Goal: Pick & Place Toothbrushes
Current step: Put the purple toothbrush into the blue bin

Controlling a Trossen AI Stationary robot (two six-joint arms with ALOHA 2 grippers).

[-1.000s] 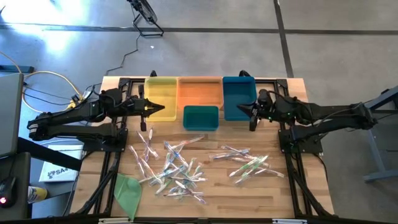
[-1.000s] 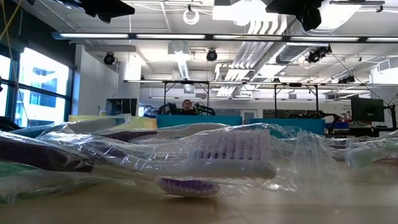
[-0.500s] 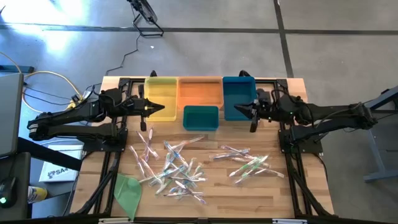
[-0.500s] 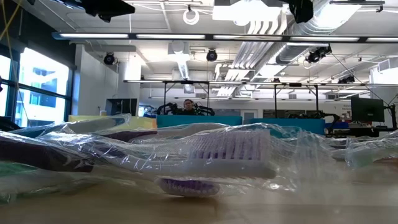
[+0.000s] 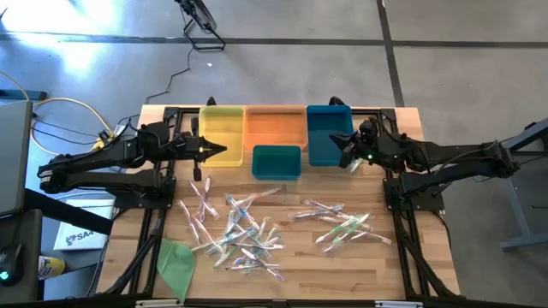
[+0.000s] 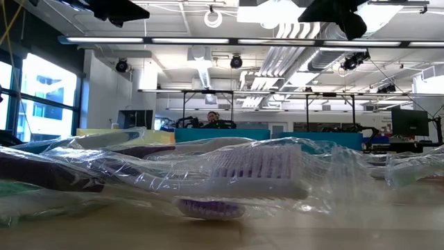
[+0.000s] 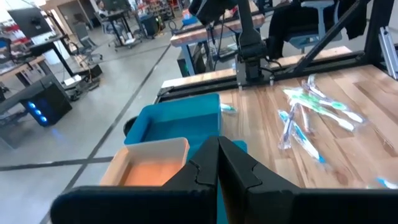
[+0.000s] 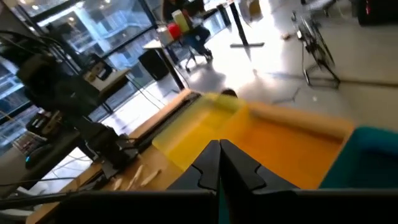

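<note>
Lying scattered mid-bench, the toothbrushes (image 5: 244, 229) sit well apart from both pincers. The right pincer (image 5: 347, 156), fingers together and empty, hovers nearest the right-hand cluster; the left pincer (image 5: 212, 153) is likewise closed.

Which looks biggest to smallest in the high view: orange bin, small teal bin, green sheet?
1. orange bin
2. small teal bin
3. green sheet, a bit smaller than the teal bin; it lies crumpled, so that gap is unsure.

Only partial letters "SA" show on a white box (image 5: 75, 237) beside the table.
</note>
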